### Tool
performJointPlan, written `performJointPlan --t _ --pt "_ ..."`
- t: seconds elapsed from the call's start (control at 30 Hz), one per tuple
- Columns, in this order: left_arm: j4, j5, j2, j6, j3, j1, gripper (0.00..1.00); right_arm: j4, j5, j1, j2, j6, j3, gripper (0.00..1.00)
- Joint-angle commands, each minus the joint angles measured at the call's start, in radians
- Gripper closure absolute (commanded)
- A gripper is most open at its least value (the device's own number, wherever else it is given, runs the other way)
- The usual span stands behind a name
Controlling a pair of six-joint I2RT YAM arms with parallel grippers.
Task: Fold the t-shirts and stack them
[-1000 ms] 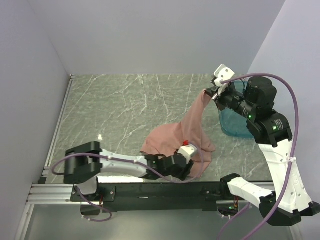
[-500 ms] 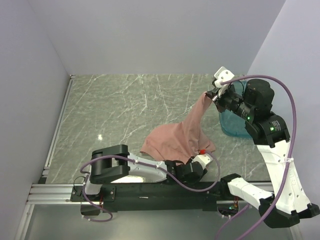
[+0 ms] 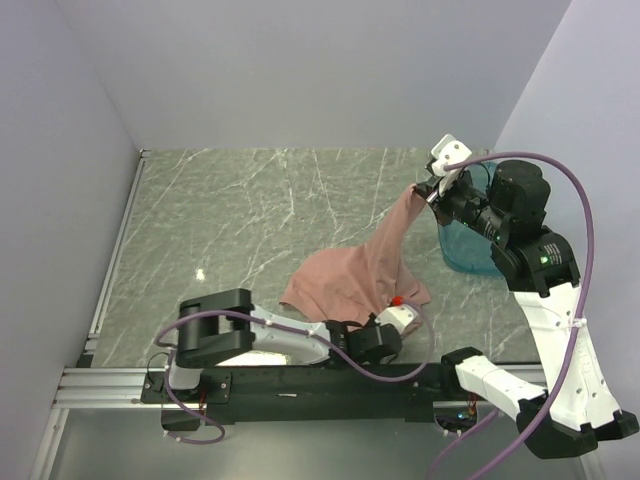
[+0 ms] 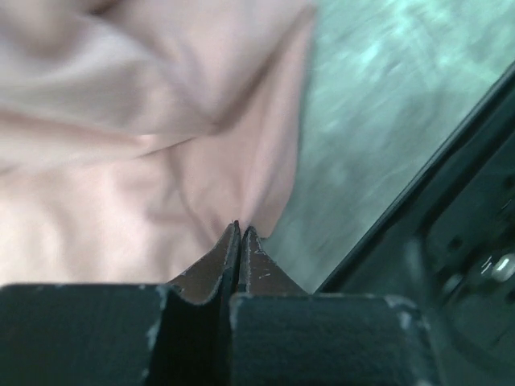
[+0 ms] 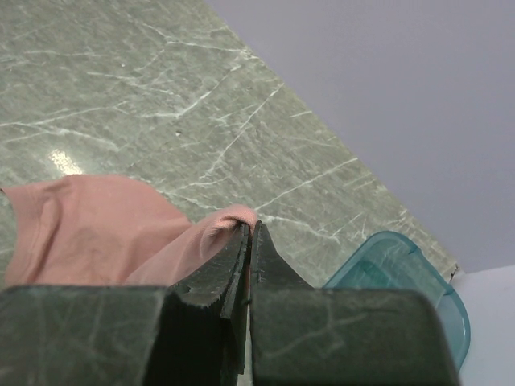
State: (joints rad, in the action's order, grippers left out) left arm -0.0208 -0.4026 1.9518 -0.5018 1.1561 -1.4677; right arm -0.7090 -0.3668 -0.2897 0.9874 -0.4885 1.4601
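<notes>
Fabric of the pink t-shirt [image 3: 365, 275] ran up in a taut ridge to the right gripper [image 3: 428, 192], which was clamped on a fold of it, raised beside the teal tub [image 3: 465, 250]. The rest lay crumpled on the marble table [image 3: 250, 210] near the front edge, where the left gripper [image 3: 400, 308] was pinched tight on its edge.

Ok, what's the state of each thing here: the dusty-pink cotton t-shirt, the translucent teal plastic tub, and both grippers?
Dusty-pink cotton t-shirt: unfolded, one end lifted off the table, the rest crumpled on it.
Translucent teal plastic tub: upright, open-topped, partly hidden by the right arm.
Left gripper: shut on the t-shirt's near edge.
Right gripper: shut on the t-shirt's raised end.
</notes>
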Motion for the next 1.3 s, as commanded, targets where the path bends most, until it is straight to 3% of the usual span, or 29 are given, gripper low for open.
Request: performJointPlan --t 0.0,0.13,0.3,0.47,0.57,0.77,0.93,1.07,1.1,1.27 --pt "0.018 -0.1 -0.172 -0.024 -0.076 -0.003 0.99 0.046 0.014 0.012 -0.03 -0.005 -0.017 1.0" --pt "0.059 -0.183 -0.411 -0.064 -0.197 0.0 0.99 0.048 0.054 0.024 -0.05 -0.025 -0.038 1.0" --pt "0.14 -0.315 -0.816 -0.075 -0.289 0.015 0.99 0.031 0.049 0.034 -0.073 -0.045 -0.043 1.0" --pt "0.174 -0.392 -1.156 0.029 -0.234 0.027 0.99 -0.047 0.016 0.035 -0.082 -0.07 0.043 1.0" --pt "0.173 -0.369 -1.255 0.118 -0.152 0.027 0.99 -0.096 0.025 0.035 -0.092 -0.082 0.15 1.0" --pt "0.168 -0.213 -1.288 0.23 0.009 0.026 0.99 -0.182 0.006 0.058 -0.09 -0.078 0.408 1.0" --pt "0.153 -0.168 -1.304 0.29 0.117 0.027 0.99 -0.218 -0.046 0.112 -0.058 -0.055 0.612 1.0" --pt "0.162 -0.26 -1.295 0.364 0.192 0.026 0.99 -0.207 -0.052 0.115 -0.014 -0.041 0.643 1.0" --pt "0.157 -0.354 -1.292 0.377 0.192 0.026 0.99 -0.199 -0.052 0.115 -0.006 -0.041 0.625 1.0" --pt "-0.077 -0.629 -1.324 0.555 0.018 0.026 0.99 -0.088 -0.061 0.115 0.037 -0.018 0.467 1.0"
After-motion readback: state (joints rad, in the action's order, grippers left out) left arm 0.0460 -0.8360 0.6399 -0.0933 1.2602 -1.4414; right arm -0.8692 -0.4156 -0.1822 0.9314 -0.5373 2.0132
